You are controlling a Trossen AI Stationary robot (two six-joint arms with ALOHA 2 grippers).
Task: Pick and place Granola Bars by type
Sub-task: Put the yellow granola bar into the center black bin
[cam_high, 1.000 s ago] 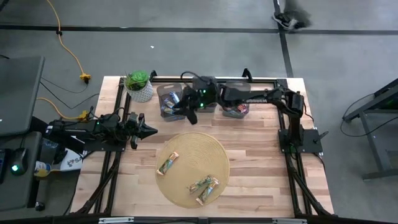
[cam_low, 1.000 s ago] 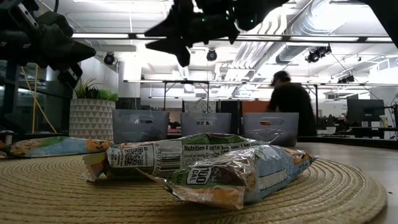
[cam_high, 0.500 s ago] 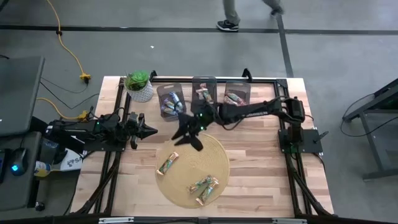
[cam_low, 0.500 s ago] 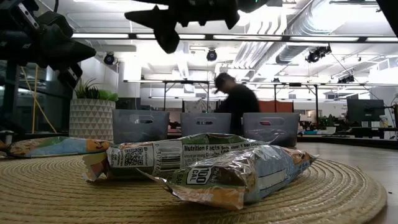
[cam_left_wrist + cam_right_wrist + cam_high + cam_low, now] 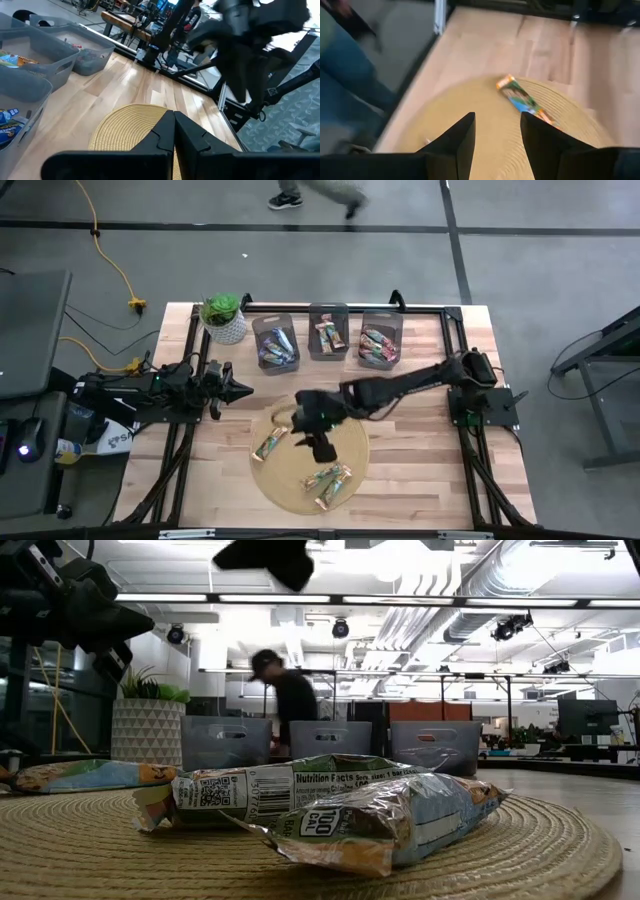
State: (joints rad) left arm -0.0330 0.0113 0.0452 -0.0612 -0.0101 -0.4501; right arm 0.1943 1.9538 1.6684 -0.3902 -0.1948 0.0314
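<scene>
Woven straw mat sits mid-table in the high view, and the right gripper hangs over it, arm stretched in from the right side. One granola bar lies on the mat just to the gripper's left. Two more bars lie side by side on the mat just past the gripper, toward the front table edge. Three clear bins stand in a row well beyond the gripper at the back edge, each with bars inside. Left gripper is parked off the mat near the left table edge, well apart from every bar, with a potted plant behind it.

Low view: two stacked bars fill the foreground on the mat, a third bar far left. Right gripper shows only as a dark shape above them, clear of the bars. A person stands behind the bins.

Left wrist view: left fingers are pressed together, nothing between them; mat ahead of them, right arm above it.

Right wrist view: right fingers stand apart with nothing gripped; one bar lies on the mat ahead of the gap, not touching the fingers.
</scene>
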